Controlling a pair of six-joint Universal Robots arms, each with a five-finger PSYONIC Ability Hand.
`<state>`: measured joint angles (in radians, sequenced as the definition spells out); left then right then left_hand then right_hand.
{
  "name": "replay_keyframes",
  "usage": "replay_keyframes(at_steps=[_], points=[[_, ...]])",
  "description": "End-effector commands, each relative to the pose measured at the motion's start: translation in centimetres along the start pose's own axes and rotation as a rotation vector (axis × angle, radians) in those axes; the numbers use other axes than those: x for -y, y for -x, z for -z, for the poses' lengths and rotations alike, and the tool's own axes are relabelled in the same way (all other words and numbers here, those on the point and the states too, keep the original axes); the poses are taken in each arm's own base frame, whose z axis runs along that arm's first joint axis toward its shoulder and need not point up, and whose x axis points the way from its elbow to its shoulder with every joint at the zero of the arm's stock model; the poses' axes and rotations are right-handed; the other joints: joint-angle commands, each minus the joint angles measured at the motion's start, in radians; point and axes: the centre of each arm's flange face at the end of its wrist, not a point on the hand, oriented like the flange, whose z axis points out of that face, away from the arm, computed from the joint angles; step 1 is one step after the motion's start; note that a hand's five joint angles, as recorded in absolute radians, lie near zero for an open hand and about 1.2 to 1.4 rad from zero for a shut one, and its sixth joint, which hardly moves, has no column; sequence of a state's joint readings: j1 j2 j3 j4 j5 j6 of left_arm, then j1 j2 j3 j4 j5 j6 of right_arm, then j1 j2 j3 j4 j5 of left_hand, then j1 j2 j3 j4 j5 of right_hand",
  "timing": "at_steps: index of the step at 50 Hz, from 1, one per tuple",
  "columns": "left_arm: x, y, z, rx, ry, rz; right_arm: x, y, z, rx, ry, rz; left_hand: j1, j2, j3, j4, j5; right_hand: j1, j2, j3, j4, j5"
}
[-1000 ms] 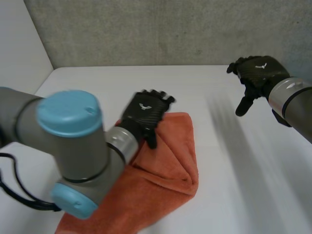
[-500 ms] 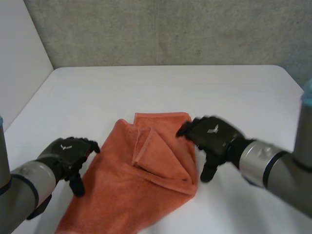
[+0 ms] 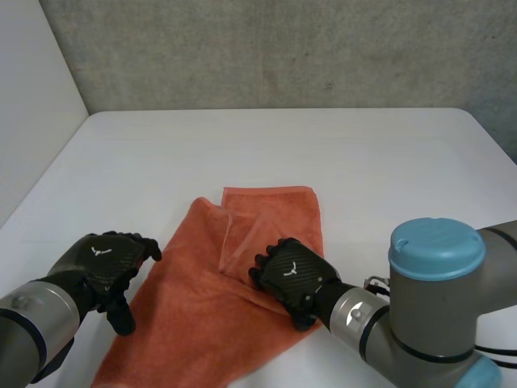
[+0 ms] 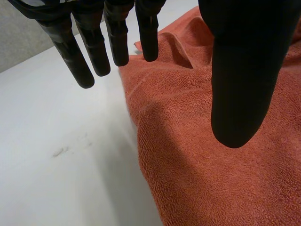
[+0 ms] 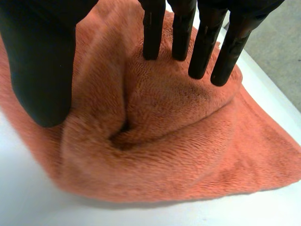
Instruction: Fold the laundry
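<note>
Nearest you, the right arm [image 3: 436, 275] fills the near right with its blue cap. It blocks part of the bench [image 3: 363, 162] and the towel's [image 3: 202, 315] near right edge. The left arm [image 3: 28, 319] comes in at the near left.

The left hand [image 3: 101, 265] hangs just left of the towel's left edge. The head view gives you only its back. Its wrist view adds that the fingers [image 4: 77, 56] are straight and spread above the bench by the hem, and the thumb [image 4: 242, 70] is over the cloth. It is released and holds nothing.

The right hand [image 3: 291, 276] sits on the towel's right part, on the folded-over flap. Its wrist view shows what the head view hides: straight fingertips [image 5: 202, 47] rest on a raised hump of cloth. The thumb [image 5: 42, 61] is down on the hump's other side, and you cannot tell whether it touches. The hand is released and is not clenched on the fold.

The orange towel lies on the near middle of the bench, running from near left to far right. Beyond it is bare white bench, then a grey wall [image 3: 283, 48].
</note>
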<state>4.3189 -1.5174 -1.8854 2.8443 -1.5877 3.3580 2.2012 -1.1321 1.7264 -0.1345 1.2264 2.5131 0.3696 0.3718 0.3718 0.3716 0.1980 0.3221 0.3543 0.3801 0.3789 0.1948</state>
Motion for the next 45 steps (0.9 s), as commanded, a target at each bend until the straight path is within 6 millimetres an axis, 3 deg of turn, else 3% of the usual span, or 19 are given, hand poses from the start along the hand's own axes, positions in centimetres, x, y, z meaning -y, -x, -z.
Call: replay_keyframes(at_steps=[1,2,3,4,5,6,8,9,14,19,25,33,41,45], points=[[0.1,0.0,0.1,0.001,-0.003,0.001,-1.3,-0.7,-2.1,-0.058,0.011,0.108,0.049,0.047,0.047,0.047,0.046,0.462,0.429,0.404,0.405,0.414],[0.1,0.0,0.1,0.001,-0.003,0.001,-1.2,-1.3,-2.6,-0.095,0.000,0.128,0.049,0.047,0.047,0.047,0.046,0.732,0.700,0.674,0.675,0.685],[0.1,0.0,0.1,0.000,-0.005,0.000,-1.2,-1.3,-2.6,-0.095,0.000,0.128,0.049,0.047,0.047,0.047,0.046,0.735,0.702,0.677,0.678,0.687],[0.1,0.0,0.1,-0.001,-0.005,0.001,-1.0,-2.2,-3.1,-0.146,-0.014,0.139,0.049,0.047,0.047,0.047,0.046,1.020,0.987,0.962,0.963,0.972],[0.1,0.0,0.1,-0.001,-0.005,0.001,-0.5,-3.2,-3.5,-0.209,-0.035,0.143,0.049,0.047,0.047,0.047,0.046,1.074,1.041,1.016,1.017,1.026],[0.0,-0.1,0.1,-0.004,-0.004,0.000,-0.5,-3.2,-3.5,-0.209,-0.035,0.143,0.047,0.044,0.044,0.045,0.044,1.074,1.042,1.016,1.017,1.027],[0.0,-0.2,0.2,-0.006,-0.005,-0.002,0.6,-5.7,-4.2,-0.359,-0.066,0.139,0.046,0.044,0.044,0.044,0.044,1.074,1.042,1.016,1.017,1.027],[0.0,-0.2,0.2,-0.009,-0.004,-0.004,0.6,-5.7,-4.2,-0.359,-0.066,0.139,0.049,0.047,0.047,0.047,0.046,1.074,1.042,1.016,1.017,1.027],[-0.3,-0.7,0.4,-0.024,-0.003,-0.016,1.8,-10.0,-5.5,-0.562,-0.084,0.026,0.052,0.050,0.050,0.050,0.049,1.074,1.042,1.016,1.017,1.027],[-0.5,-1.8,0.7,-0.060,-0.022,-0.040,0.9,-11.5,-6.6,-0.579,-0.022,-0.061,0.052,0.050,0.050,0.050,0.049,1.074,1.042,1.016,1.017,1.027],[-0.7,-2.8,0.6,-0.087,-0.057,-0.059,0.4,-11.6,-7.5,-0.557,0.007,-0.125,0.058,0.056,0.056,0.056,0.055,1.074,1.042,1.016,1.017,1.027],[-1.6,-6.0,-0.1,-0.177,-0.075,-0.110,0.0,-11.5,-7.8,-0.553,0.011,-0.137,0.064,0.062,0.062,0.062,0.061,1.074,1.042,1.016,1.017,1.027],[-4.6,-10.0,-0.6,-0.169,-0.036,-0.221,-0.1,-11.4,-7.7,-0.546,0.016,-0.139,0.067,0.065,0.065,0.065,0.064,1.074,1.042,1.016,1.017,1.027],[-5.1,-10.6,-0.8,-0.131,-0.044,-0.240,-0.1,-11.3,-7.6,-0.543,0.018,-0.140,0.067,0.065,0.065,0.065,0.064,1.074,1.042,1.016,1.017,1.027]])
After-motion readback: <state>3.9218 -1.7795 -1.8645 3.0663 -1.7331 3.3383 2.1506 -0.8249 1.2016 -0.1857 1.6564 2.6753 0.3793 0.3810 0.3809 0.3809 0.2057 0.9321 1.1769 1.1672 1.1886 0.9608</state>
